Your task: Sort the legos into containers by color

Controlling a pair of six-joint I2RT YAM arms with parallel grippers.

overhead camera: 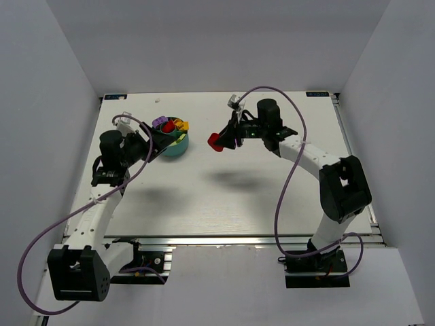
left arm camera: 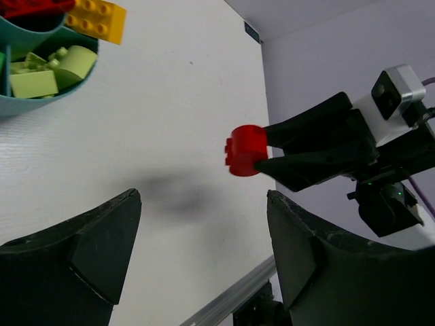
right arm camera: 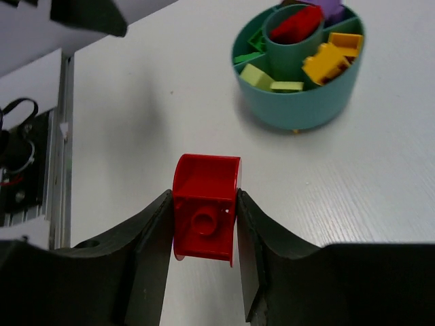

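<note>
- Your right gripper (right arm camera: 204,227) is clamped on a red brick (right arm camera: 207,183), one finger on each flat side. I judge this pinch across parallel faces was chosen so the smooth, glossy plastic cannot twist out.
- The brick hangs clear of the table (overhead camera: 224,197), to the right of the cup (right arm camera: 299,109) and well apart from it. Its hollow underside, with a round socket, faces the wrist camera, and its far end looks rounded.
- The cup is round teal plastic with a smooth wall, split by inner walls around a central tube.
- A red piece (right arm camera: 297,24) already lies in that tube, so I judge your brick belongs there.
- Yellow bricks (right arm camera: 329,58), green bricks (right arm camera: 258,76) and a purple brick (right arm camera: 331,8) lie in separate compartments around the tube.
- Your left gripper (left arm camera: 202,204) stands with jaws apart and holds nothing. It sits just beside the cup, but I cannot tell whether it touches it.
</note>
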